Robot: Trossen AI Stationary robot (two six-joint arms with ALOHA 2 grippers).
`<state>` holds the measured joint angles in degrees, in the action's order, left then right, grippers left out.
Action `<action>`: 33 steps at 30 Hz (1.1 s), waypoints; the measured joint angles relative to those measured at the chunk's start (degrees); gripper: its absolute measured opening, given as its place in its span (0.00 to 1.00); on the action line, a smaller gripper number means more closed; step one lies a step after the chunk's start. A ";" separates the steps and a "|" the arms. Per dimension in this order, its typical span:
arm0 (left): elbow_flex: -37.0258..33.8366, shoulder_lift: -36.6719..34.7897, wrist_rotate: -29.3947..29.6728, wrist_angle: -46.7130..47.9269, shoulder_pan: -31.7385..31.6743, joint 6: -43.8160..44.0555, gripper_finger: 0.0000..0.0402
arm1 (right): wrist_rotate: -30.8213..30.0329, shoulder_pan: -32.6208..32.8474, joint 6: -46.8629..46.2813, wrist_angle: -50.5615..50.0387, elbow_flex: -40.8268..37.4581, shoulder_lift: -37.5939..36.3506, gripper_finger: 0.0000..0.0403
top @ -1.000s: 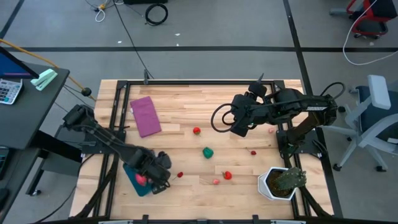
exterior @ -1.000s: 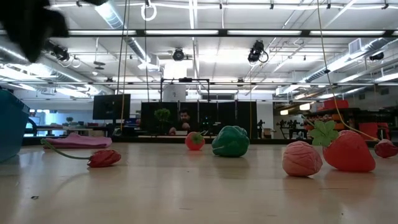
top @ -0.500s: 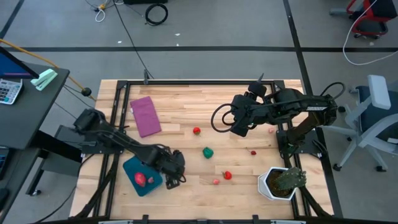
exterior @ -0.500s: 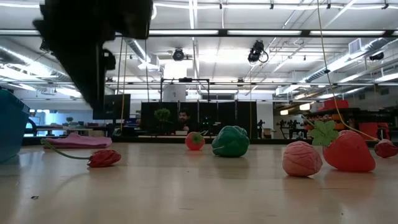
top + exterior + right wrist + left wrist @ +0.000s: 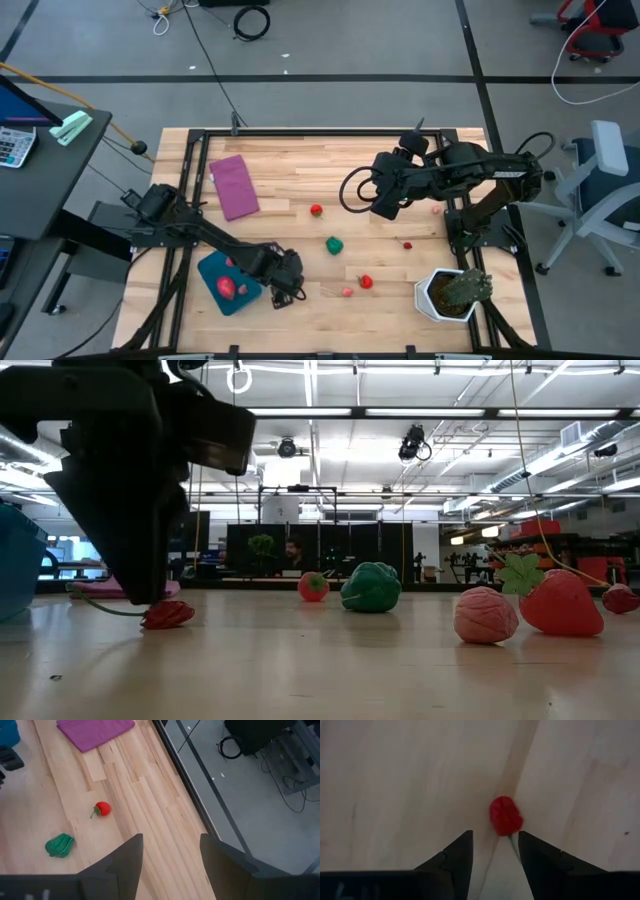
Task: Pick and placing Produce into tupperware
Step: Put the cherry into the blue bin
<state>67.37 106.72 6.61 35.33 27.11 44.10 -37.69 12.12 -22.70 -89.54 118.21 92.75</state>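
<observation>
My left gripper is open and points down over a small red produce piece with a thin stem. Its fingers stand on either side of the stem, just short of the red body, and touch nothing that shows. In the low view the left gripper hangs just above that red piece, which lies on the table. The teal tupperware lies left of it with a red and pink piece inside. My right gripper is open and waits above the table's far right part.
Loose on the table are a red tomato, a green pepper, a strawberry, a pink piece and a small red piece. A purple rectangle lies far left. A potted plant stands near right.
My left gripper has moved from above the tupperware toward the table's right and come down over the small red piece, dropping into the low view. A red and pink piece now shows in the tupperware where the gripper had covered it.
</observation>
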 joint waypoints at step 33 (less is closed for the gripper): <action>5.93 -2.03 1.55 12.40 1.62 -4.91 0.06 | 0.00 0.02 -0.04 0.87 -0.02 0.00 0.51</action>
<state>73.31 104.69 8.16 47.73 28.73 39.19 -37.69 12.14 -22.74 -88.67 118.19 92.75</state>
